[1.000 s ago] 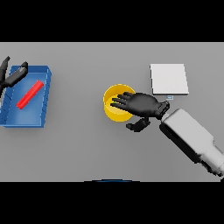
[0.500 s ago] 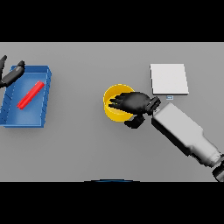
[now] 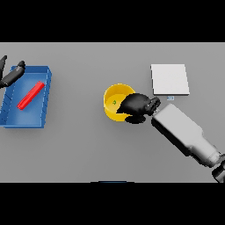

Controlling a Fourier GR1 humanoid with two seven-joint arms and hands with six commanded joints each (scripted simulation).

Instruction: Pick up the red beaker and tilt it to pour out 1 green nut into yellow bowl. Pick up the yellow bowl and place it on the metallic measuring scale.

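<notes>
Right hand at the centre of the grey table, fingers curled over the right-hand rim of the yellow bowl and gripping it; the forearm runs from the hand toward the near right corner. The bowl stands upright on the table, and a small green nut lies inside it on the yellow floor. Just right of the hand and slightly farther back lies the metallic measuring scale, a flat pale square plate resting on the table, near the bowl but not touching it. Well apart, at the far left, a blue tray holds the red beaker, which lies on its side, set diagonally. Left hand at the tray's far left corner, at the left edge of the view, fingers extended and holding nothing.
</notes>
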